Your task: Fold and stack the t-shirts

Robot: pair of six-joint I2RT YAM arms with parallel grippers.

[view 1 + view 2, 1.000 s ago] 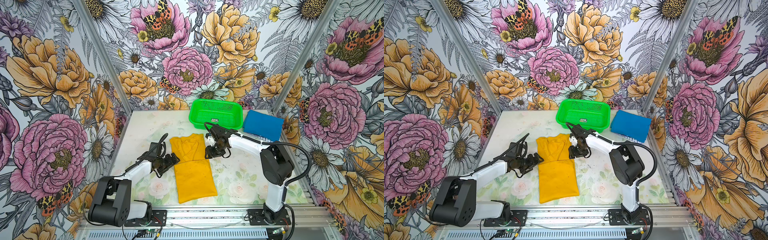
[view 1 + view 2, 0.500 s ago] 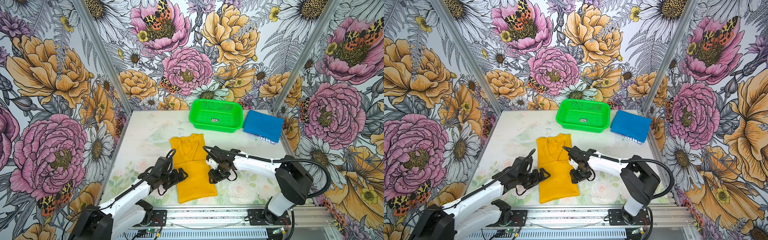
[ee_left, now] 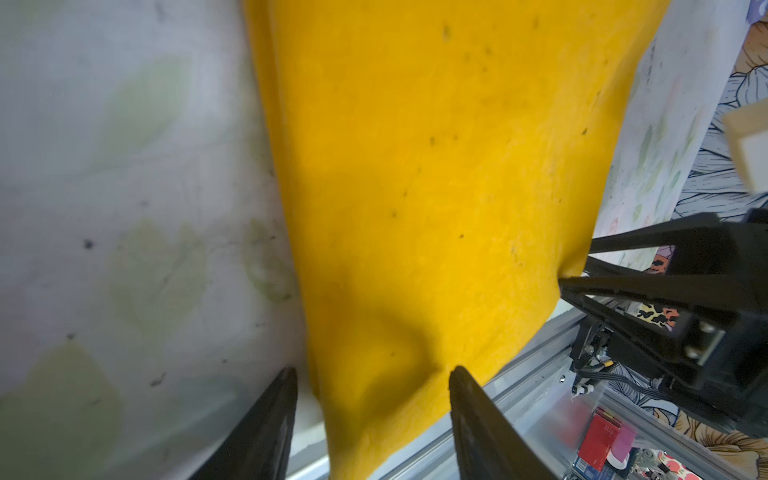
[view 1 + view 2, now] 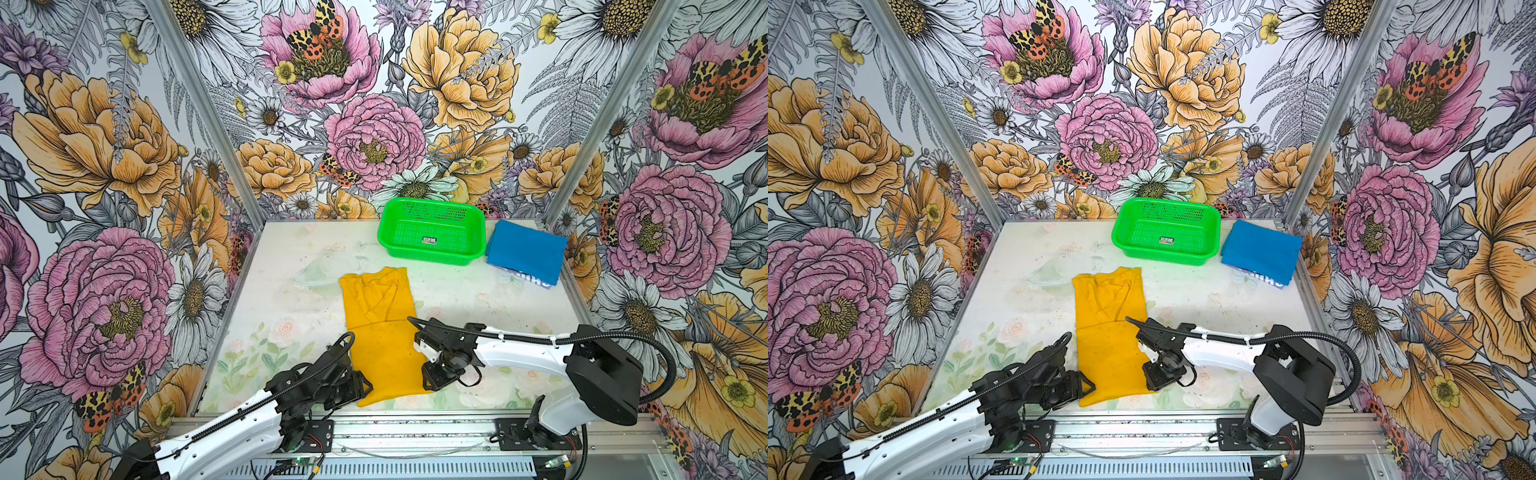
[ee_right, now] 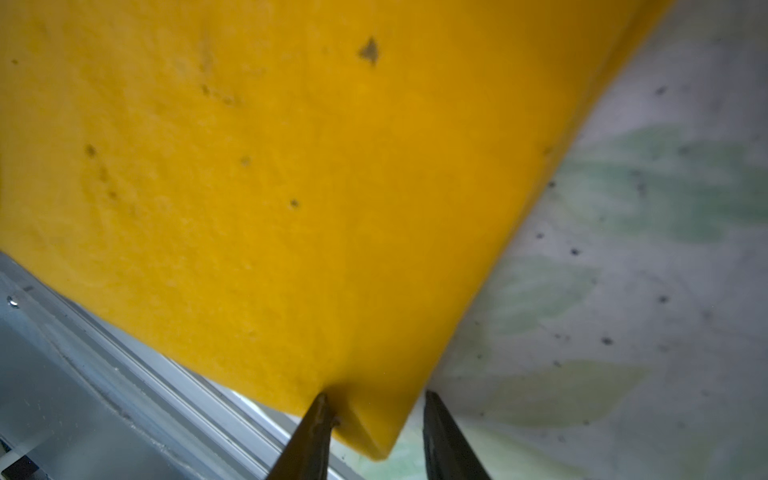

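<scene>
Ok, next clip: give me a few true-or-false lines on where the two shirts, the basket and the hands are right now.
1. The yellow shirt lies on the table, with the left hand and right hand at its near corners. True.
2. The blue shirt sits inside the green basket. False: it lies folded on the table beside the green basket.
3. The green basket holds no shirt. True.
4. The yellow shirt is stacked on the blue shirt. False: they lie apart.

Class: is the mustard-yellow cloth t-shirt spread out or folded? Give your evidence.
Partly folded. The mustard-yellow cloth t-shirt lies as a long narrow strip, its layers overlapping at the far end, with no sleeves sticking out.
</scene>
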